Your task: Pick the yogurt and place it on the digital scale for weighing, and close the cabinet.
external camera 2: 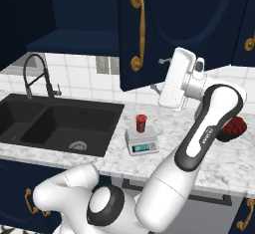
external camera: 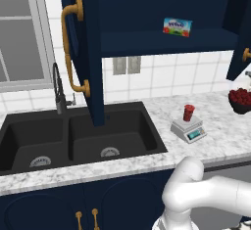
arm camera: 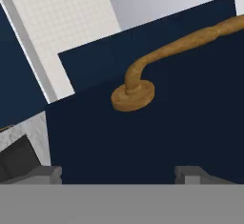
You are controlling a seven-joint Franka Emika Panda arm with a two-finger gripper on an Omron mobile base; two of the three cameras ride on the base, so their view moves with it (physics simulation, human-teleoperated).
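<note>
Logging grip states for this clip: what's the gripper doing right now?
Gripper: open, holding nothing; fingers spread in front of the dark navy wall cabinet door, below its curved brass handle.

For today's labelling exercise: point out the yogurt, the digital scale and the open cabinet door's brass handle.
yogurt (external camera: pixel 188 112), left base view, on the small carton in the wall cabinet.
digital scale (external camera: pixel 195 134), left base view, on its teal display.
brass handle (arm camera: pixel 181 46), hand view, on its curved bar.

The arm (external camera 2: pixel 199 143) is white, fat and round, with dark bands at its joints. Tiny dark writing runs along one part.
</note>
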